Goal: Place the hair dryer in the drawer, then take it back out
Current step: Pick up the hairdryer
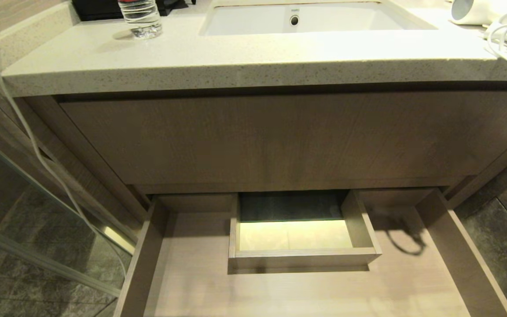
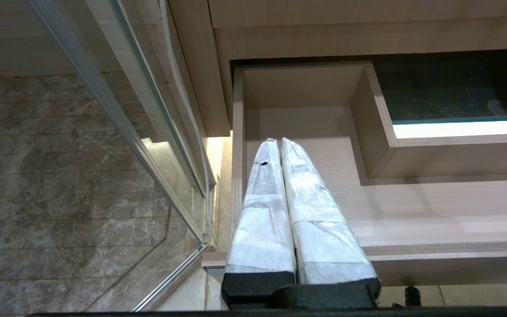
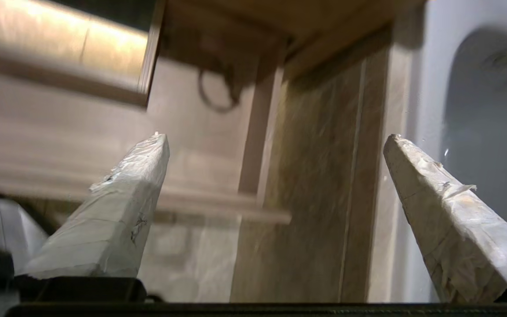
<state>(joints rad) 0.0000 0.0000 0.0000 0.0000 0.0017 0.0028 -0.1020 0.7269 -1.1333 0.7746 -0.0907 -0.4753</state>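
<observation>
The right end effector (image 3: 275, 138) has its 2 taped fingers (image 3: 117, 211) spread wide apart with nothing between them; in its wrist view it sits over the right end of the drawer (image 1: 141, 259), whose side wall and the stone floor (image 3: 315, 185) beside it show between the tips, with a white curved fixture beyond. The picture there is smeared. The left end effector (image 2: 277, 141) hangs above the drawer's left end, its 2 wrapped fingers (image 2: 262, 211) pressed together and gripping nothing.

The drawer is pulled out below the vanity. Its light-wood bottom is bare in what shows, apart from a dark looped shadow near its right rear corner. A boxed cut-out (image 1: 302, 259) stands in its middle, open through to the lit floor beneath.

The hair dryer (image 1: 478, 11) is not in the drawer: it lies on the table (image 1: 236, 57) at the far right, its round barrel end facing left, with its white cord (image 1: 506, 44) bundled beside it and drooping over the table's edge.

Set into the table is a white sink (image 1: 324, 20); small grey lettering above its overflow hole is too small to read. A clear plastic bottle (image 1: 141, 15) stands at the rear left, its label not legible. A glass panel (image 1: 38, 211) stands to the left.
</observation>
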